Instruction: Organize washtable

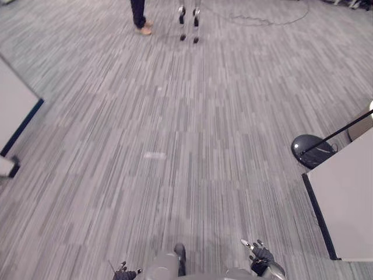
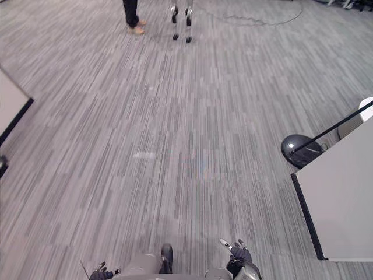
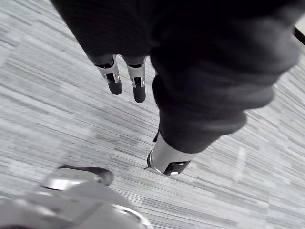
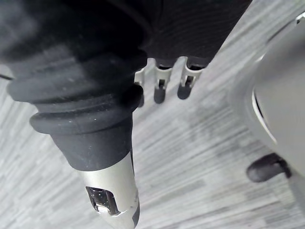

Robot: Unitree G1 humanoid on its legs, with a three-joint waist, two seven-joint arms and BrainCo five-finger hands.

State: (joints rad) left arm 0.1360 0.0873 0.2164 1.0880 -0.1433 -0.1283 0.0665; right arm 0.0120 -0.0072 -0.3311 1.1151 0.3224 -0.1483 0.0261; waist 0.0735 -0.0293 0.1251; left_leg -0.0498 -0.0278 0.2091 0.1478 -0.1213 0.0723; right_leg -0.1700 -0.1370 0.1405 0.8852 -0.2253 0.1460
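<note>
– Hands first, what do you log?
– Left hand (image 1: 125, 273) low by the robot's side, above the carpet floor (image 1: 175, 128). Its wrist view gives fingers (image 3: 114, 78) hanging straight and thumb (image 3: 167, 160) standing apart, nothing in the grasp. Right hand (image 1: 261, 254) the same: fingers (image 4: 185, 83) straight in a row, thumb (image 4: 112, 195) apart, nothing held.
– And the washtable?
– White tabletop (image 1: 347, 198) with a dark edge, at the robot's right, well apart from both hands. I see its near corner; what stands on it I cannot tell.
– Anything beside it?
– Dark round base (image 1: 312, 150) on the floor just beyond that corner, with a thin black pole (image 1: 344, 129) slanting up across it.
– Other side?
– White panel (image 1: 14, 108) with a dark edge at the far left.
– Far end of the room?
– Person's leg (image 1: 139, 14) and shoe, then two thin silver legs (image 1: 189, 20) with dark feet just beside; of what, I cannot tell. Dark cable (image 1: 262, 22) loops on the floor to their right.
</note>
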